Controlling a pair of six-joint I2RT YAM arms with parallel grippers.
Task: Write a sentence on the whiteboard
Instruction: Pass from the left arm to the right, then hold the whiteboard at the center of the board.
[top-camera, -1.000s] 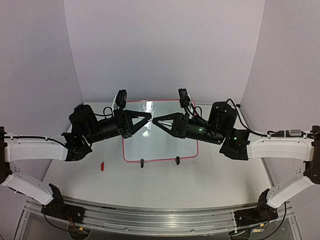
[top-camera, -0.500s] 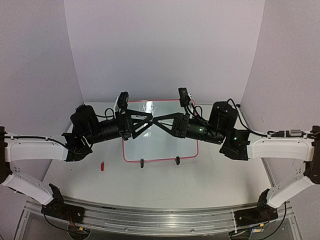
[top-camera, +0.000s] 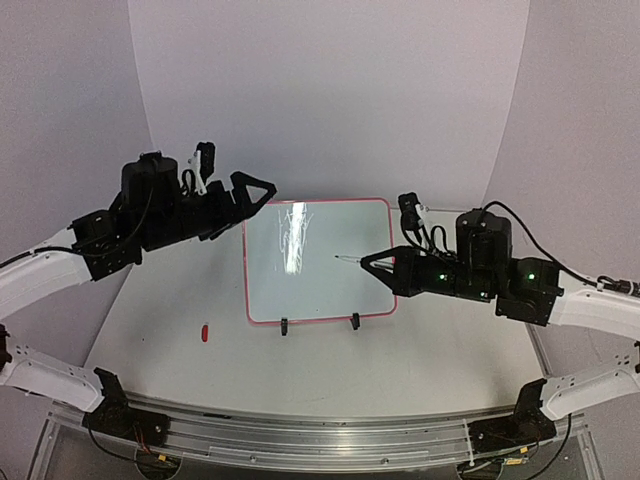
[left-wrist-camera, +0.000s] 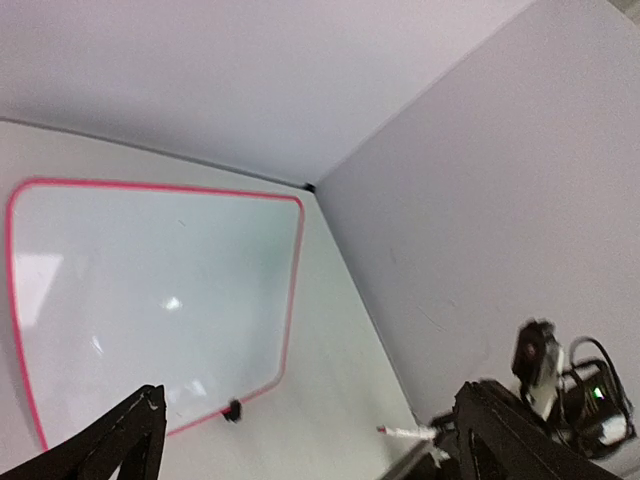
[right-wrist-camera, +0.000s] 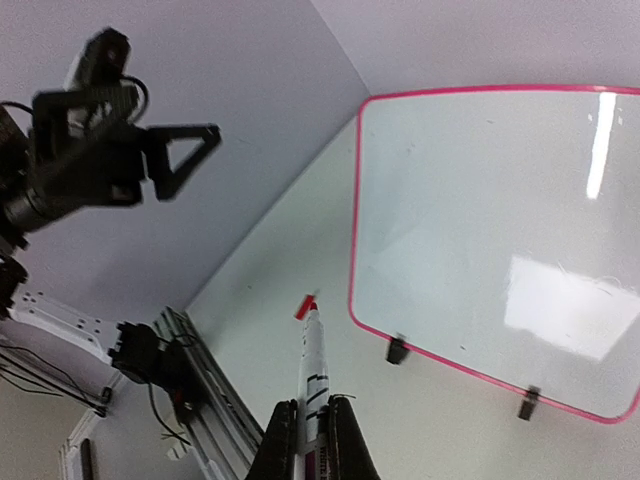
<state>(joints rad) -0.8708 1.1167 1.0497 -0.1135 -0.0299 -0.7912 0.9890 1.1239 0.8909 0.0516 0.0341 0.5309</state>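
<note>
While the left gripper (left-wrist-camera: 308, 395) hangs spread wide at the upper left, the right gripper (top-camera: 372, 263) pinches a marker (right-wrist-camera: 312, 370), tip showing against the right half of the whiteboard (top-camera: 318, 262); the whiteboard sits mid-frame on the worktop (top-camera: 420, 360); a red cap (top-camera: 204, 331) lies lower left.

no text, label, brand or number can be read in any view. the face of the whiteboard (top-camera: 330, 285) is seen as plain white, with only bright streaks of reflected light on it. some dark marks are printed on the barrel of the marker (right-wrist-camera: 313, 368), but they are too small and blurred to be read.
</note>
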